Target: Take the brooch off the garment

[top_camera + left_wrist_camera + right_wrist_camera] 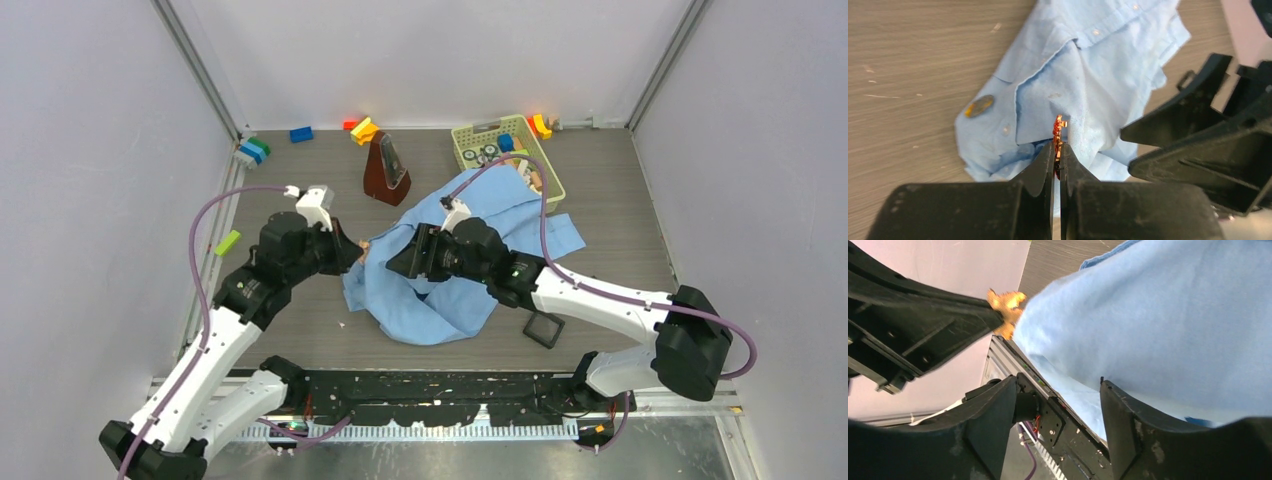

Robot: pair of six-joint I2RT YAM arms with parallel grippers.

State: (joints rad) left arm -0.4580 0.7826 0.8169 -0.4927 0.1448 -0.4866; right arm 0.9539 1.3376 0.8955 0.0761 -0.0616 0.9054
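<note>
The light-blue garment [560,235] lies crumpled mid-table. My left gripper [352,252] is at its left edge, shut on the small orange-gold brooch [1059,131], which sticks up edge-on between the fingertips [1045,160]. The cloth [1098,65] rises to a peak against the brooch; whether it is still pinned I cannot tell. My right gripper [400,262] hovers just right of it over the garment, open, with nothing between its fingers [1125,415]. In the right wrist view the brooch [1005,307] sits at the tip of the left gripper's jaws, touching the cloth [1158,325].
A brown metronome [385,170] stands behind the garment. A green basket [505,150] sits at the back right with a sleeve lapping against it. Coloured blocks [362,130] line the back wall. A black square piece [543,328] lies near the front, a green block [228,242] at the left.
</note>
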